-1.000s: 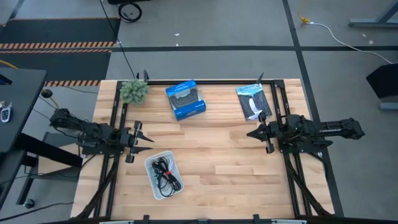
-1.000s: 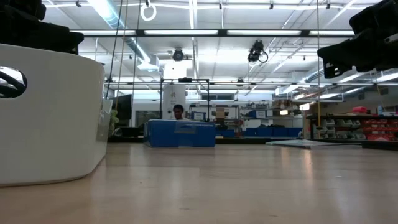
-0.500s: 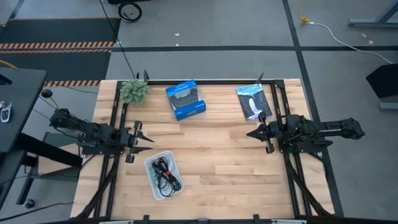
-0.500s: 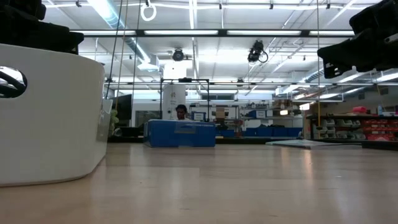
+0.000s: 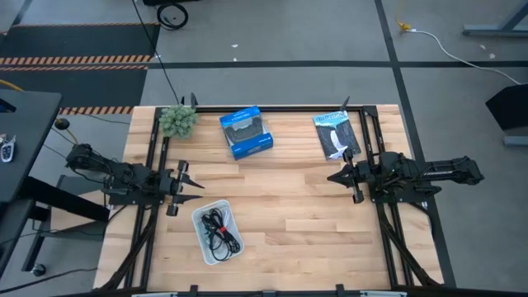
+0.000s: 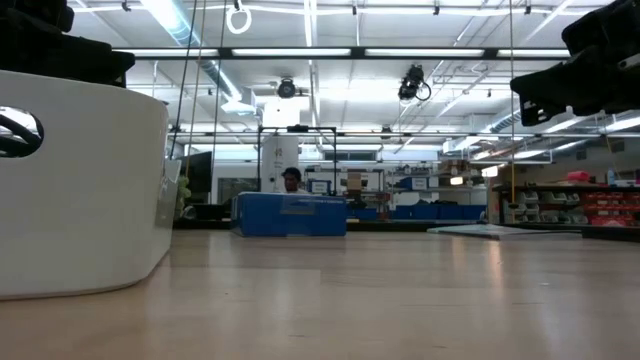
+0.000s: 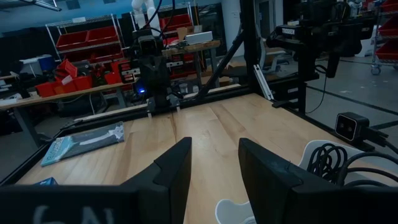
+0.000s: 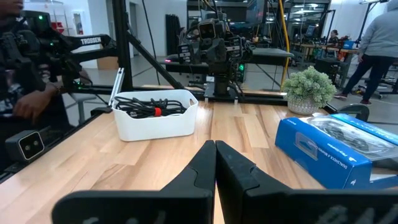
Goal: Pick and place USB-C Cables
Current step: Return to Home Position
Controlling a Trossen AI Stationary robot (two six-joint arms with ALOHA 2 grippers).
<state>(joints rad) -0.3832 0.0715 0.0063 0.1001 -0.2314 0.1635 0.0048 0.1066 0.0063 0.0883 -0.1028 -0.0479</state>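
The USB-C cables [image 5: 220, 230] lie bundled inside the white rounded tray [image 5: 203, 244], which stands near the table's near edge. Only black cables show; one has a red tie [image 8: 157, 111]. A white or pale blue-grey cable I cannot make out. My left gripper [image 5: 191, 183] hovers open just left of and beyond the tray [image 7: 323, 149], touching nothing. My right gripper [image 5: 332, 176] is shut and empty at the table's right side, pointing left. In the right wrist view the tray [image 8: 155, 121] stands ahead of the shut fingertips [image 8: 215, 149].
A blue box [image 5: 246, 132] and a small green plant [image 5: 177, 120] stand near the far edge. A flat black-and-white packet [image 5: 337, 134] lies at the far right. Bare wood spans the table's middle [image 5: 289, 206]. People show in the room beyond the table [image 8: 378, 37].
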